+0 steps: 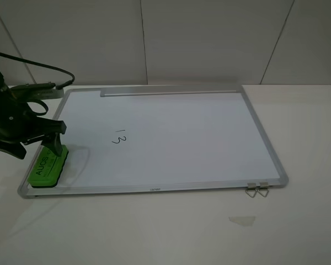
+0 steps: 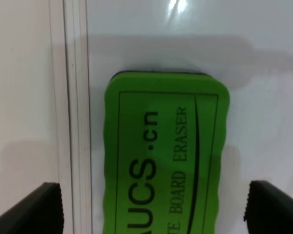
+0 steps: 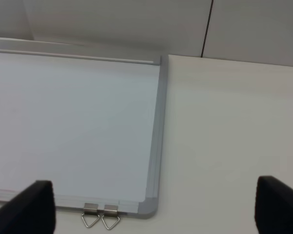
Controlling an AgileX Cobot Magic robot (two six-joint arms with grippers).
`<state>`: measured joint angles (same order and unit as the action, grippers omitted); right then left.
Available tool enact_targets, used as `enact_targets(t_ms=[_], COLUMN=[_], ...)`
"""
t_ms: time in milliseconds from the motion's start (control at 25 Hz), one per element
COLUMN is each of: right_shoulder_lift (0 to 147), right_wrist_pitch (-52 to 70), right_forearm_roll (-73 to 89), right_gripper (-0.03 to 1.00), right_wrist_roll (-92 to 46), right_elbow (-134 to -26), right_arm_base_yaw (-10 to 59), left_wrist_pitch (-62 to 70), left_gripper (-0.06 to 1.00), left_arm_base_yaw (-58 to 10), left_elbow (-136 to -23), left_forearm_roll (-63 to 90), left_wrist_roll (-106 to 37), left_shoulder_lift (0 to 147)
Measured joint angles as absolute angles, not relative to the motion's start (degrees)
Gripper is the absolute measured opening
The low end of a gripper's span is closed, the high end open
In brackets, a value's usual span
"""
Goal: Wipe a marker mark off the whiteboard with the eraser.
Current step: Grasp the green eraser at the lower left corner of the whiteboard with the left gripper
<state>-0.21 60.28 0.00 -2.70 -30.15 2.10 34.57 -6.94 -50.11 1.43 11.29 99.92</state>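
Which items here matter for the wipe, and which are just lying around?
Job: eraser, marker mark, whiteboard, left gripper, open either side of the eraser.
Lying about: metal clips at the board's corner, pale scrap on the table.

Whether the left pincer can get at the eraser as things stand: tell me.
Probably yes: the left pincer hangs open right over the eraser, straddling its width, and nothing else lies in the way.
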Motion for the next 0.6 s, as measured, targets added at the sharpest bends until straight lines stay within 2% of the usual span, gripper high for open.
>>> enact_targets(t_ms=[600], right_shoulder_lift=[-0.2], right_wrist_pitch=[60.3], right_forearm_roll=[0.0], right_gripper=[0.82], right_wrist_roll=[-2.7], right_elbow=[-30.1], right_arm_base_yaw=[2.1], left_wrist_pitch=[30.3], left_gripper=[0.76], left_arm_base_yaw=[-7.0], left_elbow=[-50.2], left_forearm_roll=[3.8], left_wrist_roll=[11.5], left_shoulder_lift=[108.0])
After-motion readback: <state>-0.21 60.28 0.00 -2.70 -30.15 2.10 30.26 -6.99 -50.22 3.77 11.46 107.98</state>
